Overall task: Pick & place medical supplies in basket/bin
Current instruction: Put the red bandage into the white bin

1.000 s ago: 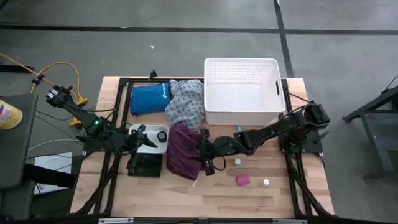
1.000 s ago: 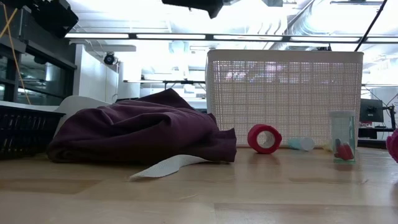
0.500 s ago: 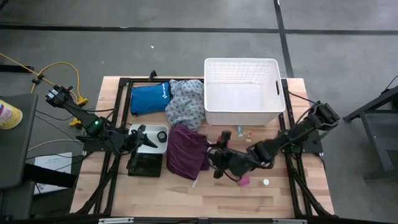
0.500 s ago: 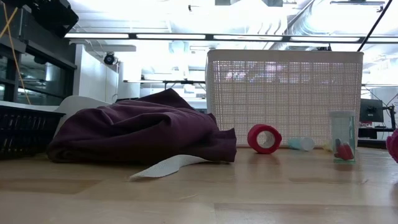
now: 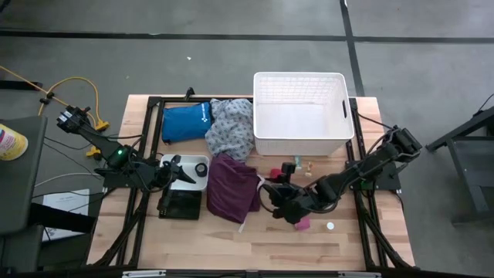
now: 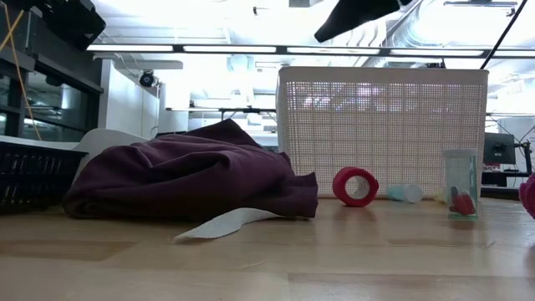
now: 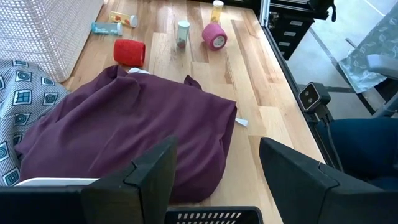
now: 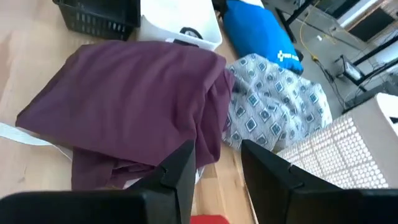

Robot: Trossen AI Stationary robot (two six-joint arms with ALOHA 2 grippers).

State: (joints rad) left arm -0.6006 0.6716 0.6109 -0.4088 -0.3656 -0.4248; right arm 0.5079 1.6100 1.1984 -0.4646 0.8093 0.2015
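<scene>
Hovering above the desk (image 5: pixel 231 247) beside the maroon garment (image 5: pixel 231 189), right pincer (image 8: pixel 214 165) parted, empty, seemingly lined up for a pickup. Left pincer (image 7: pixel 214 168) waits released over the small tray (image 5: pixel 189 179). White basket (image 5: pixel 299 116) sits behind, apparently still empty.

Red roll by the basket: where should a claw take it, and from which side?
The red roll lies on its side, open core facing across the table, near the white basket and the maroon cloth. Probably come from straight above and pinch across its two flat ends; the curved wall would likely roll away.
</scene>
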